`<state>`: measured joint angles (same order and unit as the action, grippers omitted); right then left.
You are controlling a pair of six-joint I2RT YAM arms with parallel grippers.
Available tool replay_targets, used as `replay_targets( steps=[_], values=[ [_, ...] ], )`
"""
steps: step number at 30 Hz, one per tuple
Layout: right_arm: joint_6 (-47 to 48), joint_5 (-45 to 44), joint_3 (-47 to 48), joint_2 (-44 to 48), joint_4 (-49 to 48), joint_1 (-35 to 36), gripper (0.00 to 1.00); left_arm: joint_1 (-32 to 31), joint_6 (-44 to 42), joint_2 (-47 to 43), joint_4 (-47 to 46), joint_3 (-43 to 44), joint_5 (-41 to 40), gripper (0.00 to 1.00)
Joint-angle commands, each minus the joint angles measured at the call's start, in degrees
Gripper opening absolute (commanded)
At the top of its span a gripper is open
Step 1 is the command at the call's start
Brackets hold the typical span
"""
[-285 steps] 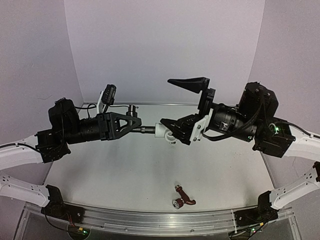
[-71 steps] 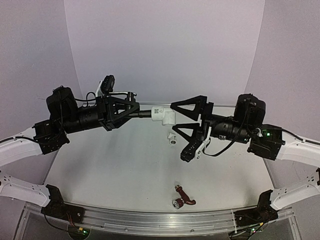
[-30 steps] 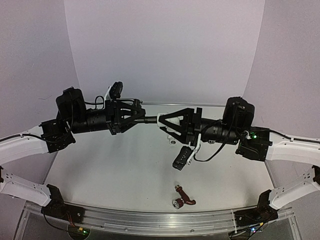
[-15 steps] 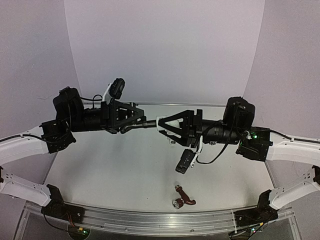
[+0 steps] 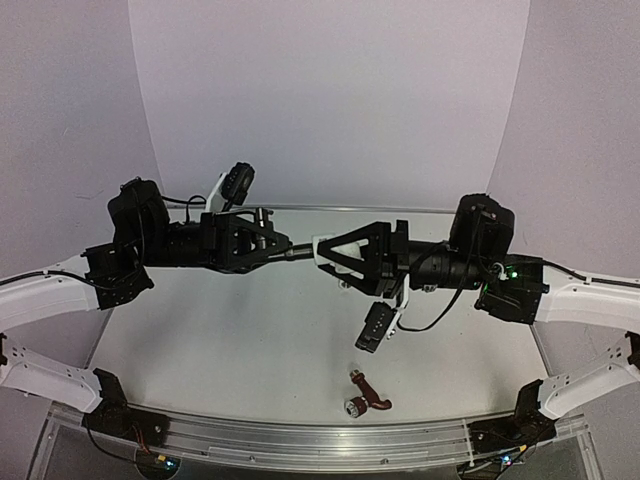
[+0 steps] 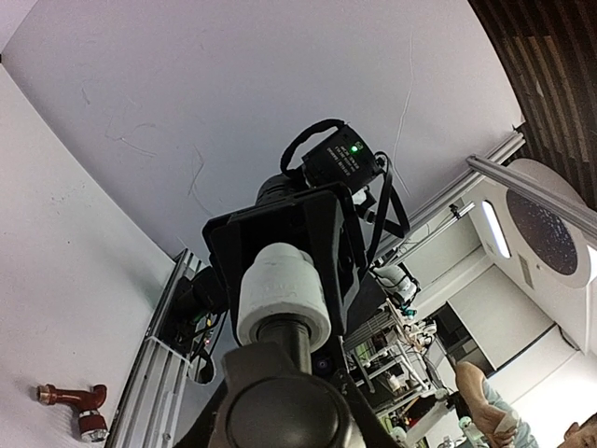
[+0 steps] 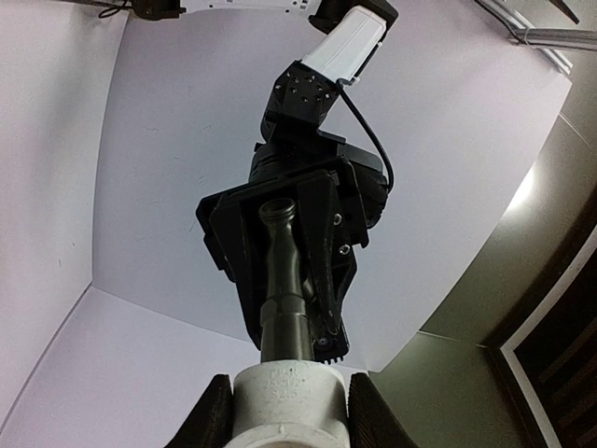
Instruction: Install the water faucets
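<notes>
The dark grey faucet (image 5: pixel 272 247) is held level above the table, and my left gripper (image 5: pixel 268 247) is shut on it. Its stem enters the white elbow fitting (image 5: pixel 322 248), which my right gripper (image 5: pixel 326 250) is shut on. In the right wrist view the fitting (image 7: pixel 291 403) sits between my pads (image 7: pixel 216 418) with the faucet (image 7: pixel 284 280) rising from it into the left gripper (image 7: pixel 291 341). The left wrist view shows the faucet's round body (image 6: pixel 280 411) and the fitting (image 6: pixel 284 291). The reddish-brown faucet (image 5: pixel 366 394) lies on the table near the front edge.
The white table (image 5: pixel 230 340) has a metal rail (image 5: pixel 320 440) along its near edge. White walls close in the back and sides. The right wrist camera (image 5: pixel 376 326) hangs below the right gripper, above the reddish-brown faucet (image 6: pixel 79 405).
The left gripper has rolled about the faucet's axis, its jaws wider half a second ago and now closed on it again. The right arm holds the fitting in nearly the same spot.
</notes>
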<state>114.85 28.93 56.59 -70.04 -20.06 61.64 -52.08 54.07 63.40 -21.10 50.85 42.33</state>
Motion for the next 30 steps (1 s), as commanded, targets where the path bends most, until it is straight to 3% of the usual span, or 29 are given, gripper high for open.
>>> replay_targets(
  steps=[1, 3, 8, 14, 21, 30],
  values=[
    [5.51, -0.91, 0.93, 2.19, -4.98, -0.03, 0.00, -0.17, -0.76, -0.74, -3.25, 0.26, 2.13, 0.09],
    [4.72, -1.33, 0.87, 2.21, -4.98, -0.03, 0.00, -0.20, -1.29, -0.93, -3.30, 0.22, 1.91, 0.01],
    [-2.75, -3.60, 1.02, 2.48, -4.88, 0.00, 0.00, -0.20, -5.56, -3.51, -2.98, -0.91, -0.71, 0.00],
    [-24.20, -6.83, 4.45, 2.98, 1.40, -0.02, 0.00, -0.21, -14.45, -6.97, 1.17, -0.70, -4.51, 0.00],
    [-50.40, -4.09, 11.09, 2.54, 13.34, -0.01, 0.00, -0.31, -24.41, -5.69, 7.14, 2.13, -2.36, 0.00],
    [-84.70, -0.76, 18.25, -1.02, 22.12, 0.01, 0.00, -0.72, -37.65, -8.11, 16.59, 5.95, -5.85, 0.00]
  ],
)
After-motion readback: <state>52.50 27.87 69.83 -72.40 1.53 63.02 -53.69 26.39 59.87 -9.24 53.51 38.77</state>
